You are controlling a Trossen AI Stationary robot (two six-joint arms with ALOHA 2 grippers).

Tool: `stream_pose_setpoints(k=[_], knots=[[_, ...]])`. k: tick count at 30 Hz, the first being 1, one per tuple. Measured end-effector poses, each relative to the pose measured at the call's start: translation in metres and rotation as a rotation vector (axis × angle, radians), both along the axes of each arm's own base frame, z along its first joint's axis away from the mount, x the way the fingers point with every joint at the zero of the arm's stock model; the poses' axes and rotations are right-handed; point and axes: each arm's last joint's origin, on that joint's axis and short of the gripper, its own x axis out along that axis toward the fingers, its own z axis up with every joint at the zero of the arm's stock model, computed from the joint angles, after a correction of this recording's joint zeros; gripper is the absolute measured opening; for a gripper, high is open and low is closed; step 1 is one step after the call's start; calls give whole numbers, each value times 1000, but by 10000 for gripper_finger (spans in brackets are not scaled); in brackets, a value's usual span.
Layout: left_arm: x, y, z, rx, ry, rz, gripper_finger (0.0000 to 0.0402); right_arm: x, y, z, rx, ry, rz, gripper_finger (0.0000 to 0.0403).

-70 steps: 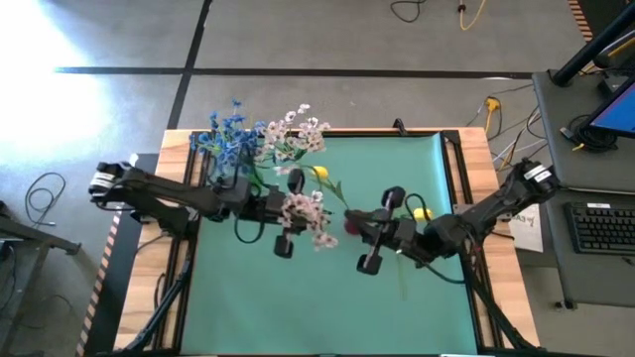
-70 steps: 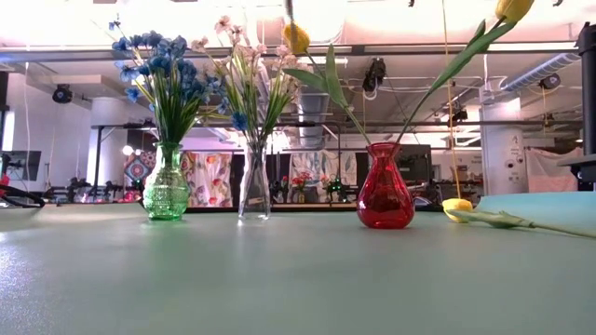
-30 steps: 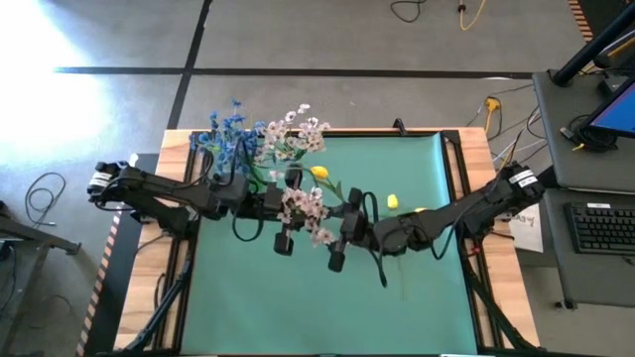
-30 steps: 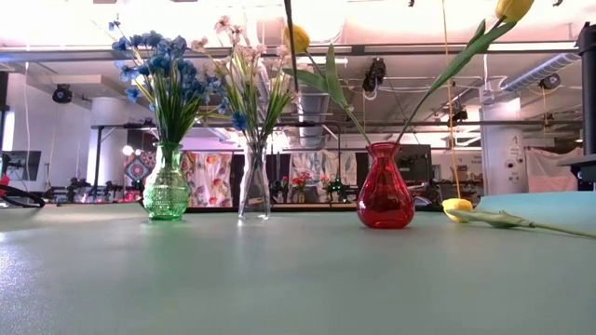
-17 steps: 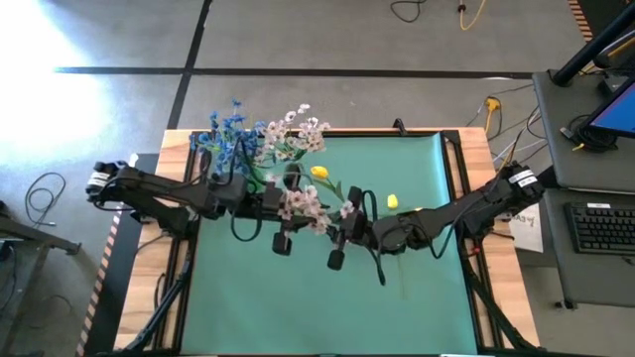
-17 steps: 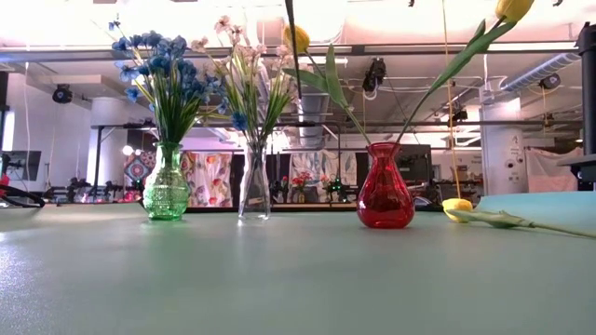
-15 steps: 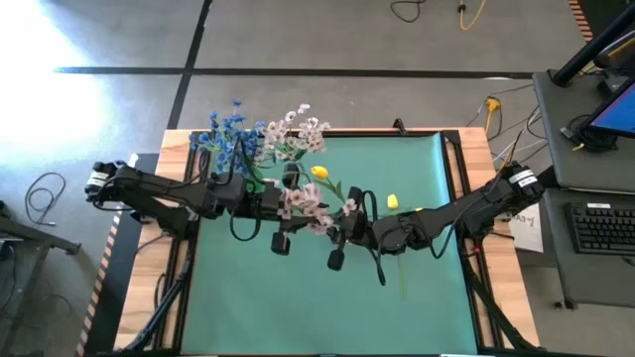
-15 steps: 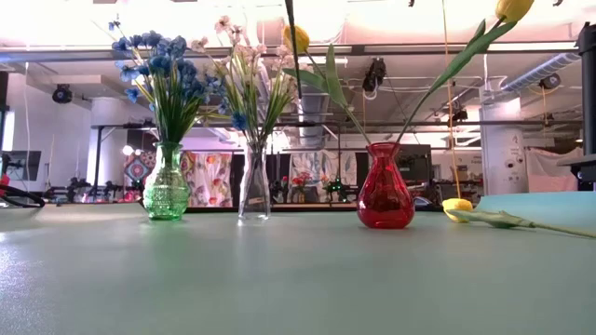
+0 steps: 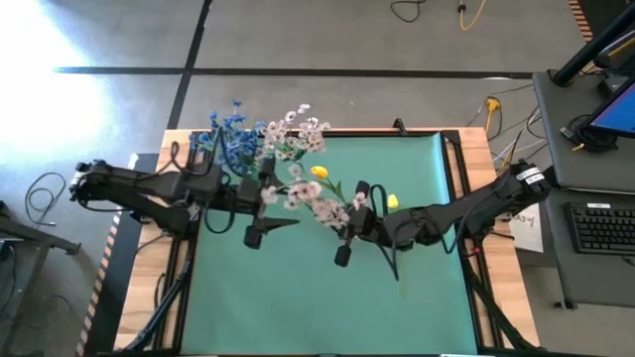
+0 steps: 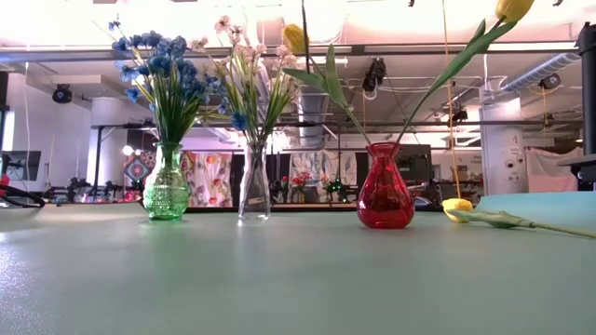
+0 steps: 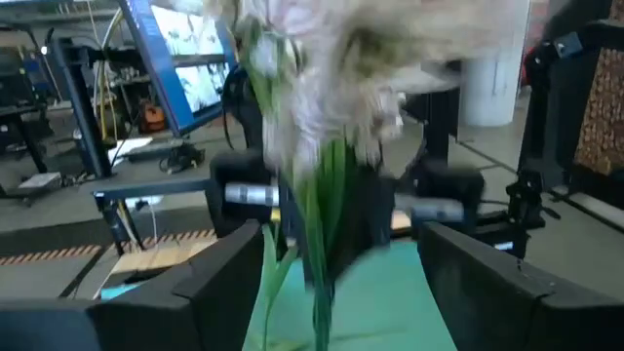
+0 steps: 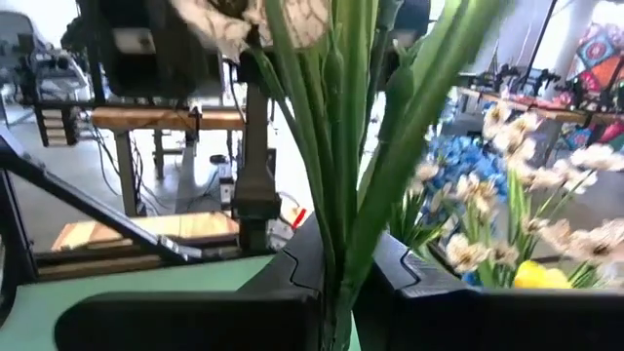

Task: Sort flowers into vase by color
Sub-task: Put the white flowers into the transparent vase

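Pink-white spray (image 9: 319, 205) pinched low in my closed right gripper (image 9: 355, 226) — left gripper (image 9: 266, 196) wide open, empty — top-heavy, so it might swing and miss the clear vase (image 10: 253, 191).

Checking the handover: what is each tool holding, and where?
Right tool grips the pink-white spray by its green stalks, below the blossoms. Left tool is open, holding nothing.
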Motion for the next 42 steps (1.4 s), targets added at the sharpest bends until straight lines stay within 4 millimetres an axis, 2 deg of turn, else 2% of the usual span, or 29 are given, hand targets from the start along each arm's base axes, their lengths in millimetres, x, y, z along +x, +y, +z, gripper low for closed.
stream_pose_setpoints(k=[7,12,16,24,29,35,42], knots=[[-31,5,6,11,65,0,259,-14,-9,28,-9,-123,-15,22],[-46,8,8,13,85,8,256,-13,-27,44,-15,-238,-72,22],[-57,10,12,21,71,27,256,-7,-49,61,-15,-295,-137,22],[-79,21,18,82,58,269,256,20,-102,82,-35,-363,-203,22],[-89,26,16,98,94,371,256,41,-132,78,-32,-362,-280,22],[-98,28,12,116,143,396,256,59,-160,65,12,-361,-339,22],[-105,29,12,118,155,396,256,70,-176,48,12,-321,-373,22]])
